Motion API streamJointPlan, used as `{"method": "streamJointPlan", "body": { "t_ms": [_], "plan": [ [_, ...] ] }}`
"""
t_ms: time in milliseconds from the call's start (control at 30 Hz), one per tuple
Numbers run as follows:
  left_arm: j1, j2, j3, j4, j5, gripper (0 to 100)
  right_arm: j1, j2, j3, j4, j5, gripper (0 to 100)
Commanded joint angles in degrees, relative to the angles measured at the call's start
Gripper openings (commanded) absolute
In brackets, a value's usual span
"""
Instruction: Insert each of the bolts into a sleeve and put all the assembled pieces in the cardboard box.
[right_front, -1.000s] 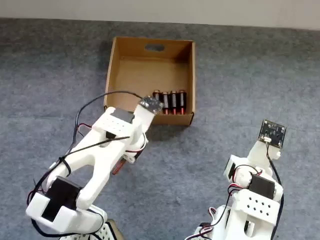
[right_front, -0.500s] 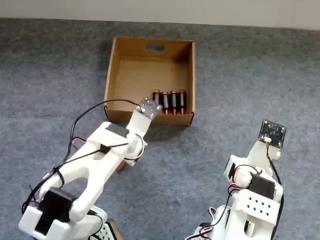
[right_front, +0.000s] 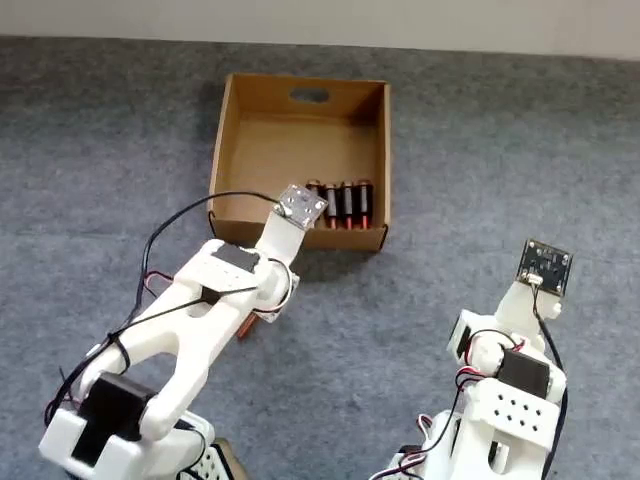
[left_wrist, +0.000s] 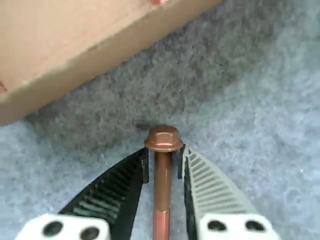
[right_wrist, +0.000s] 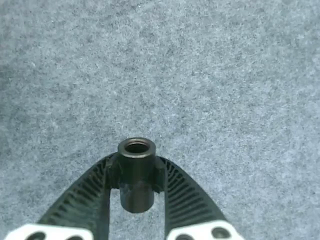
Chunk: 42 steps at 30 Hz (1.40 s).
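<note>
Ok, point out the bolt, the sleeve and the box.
bolt (left_wrist: 162, 172): left wrist view, on its shank.
sleeve (right_wrist: 136, 177): right wrist view, on its side.
box (right_front: 300, 135): high view, on its bare floor.

- Grey, carpet-like table (right_front: 520, 140), fuzzy all over, running back to a pale strip (right_front: 320, 20) at the far edge.
- Open box (right_front: 290, 140) sitting flat on it, toward the far side.

Overhead above cardboard box (right_front: 290, 140), wrist cameras close, downward
</note>
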Motion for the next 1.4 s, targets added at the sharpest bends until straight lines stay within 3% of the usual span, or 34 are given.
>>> {"method": "streamJointPlan", "body": {
  "t_ms": [0, 233, 400, 500, 700, 800, 1067, 1233, 1367],
  "plan": [
    [0.31, 4.35, -4.18, -0.79, 0.18, 12, 0.75, -0.84, -0.13, -0.92, -0.53, 0.5],
    [0.31, 11.74, -12.18, 9.32, 0.18, 12, 0.75, -0.84, -0.13, -0.92, -0.53, 0.5],
    [0.13, 10.77, -12.70, 10.46, 0.18, 1, 0.75, -0.84, -0.13, -0.92, -0.53, 0.5],
    [0.13, 8.31, -12.53, 11.08, 0.18, 1, 0.40, -0.92, -0.22, -0.84, -0.53, 0.5],
    [0.04, -5.41, -12.53, 20.48, 0.09, 1, -0.66, -1.01, -1.01, -0.66, -0.44, 0.5],
    [-0.13, -12.00, -12.53, 23.82, 0.09, 1, -6.81, -4.70, -1.01, -0.66, -0.53, 0.5],
    [-0.22, -21.93, -13.05, 24.53, 0.09, 1, -33.27, -26.59, 0.13, -3.30, -0.18, 0.5],
    [-0.22, -33.71, -12.79, 21.80, 0.09, 1, -40.40, -38.20, 9.63, -18.68, -0.18, 0.5],
    [0.31, -44.26, -12.62, 17.41, 0.18, 1, -42.77, -36.62, 19.38, -34.77, -0.18, 0.5]
  ]
}}
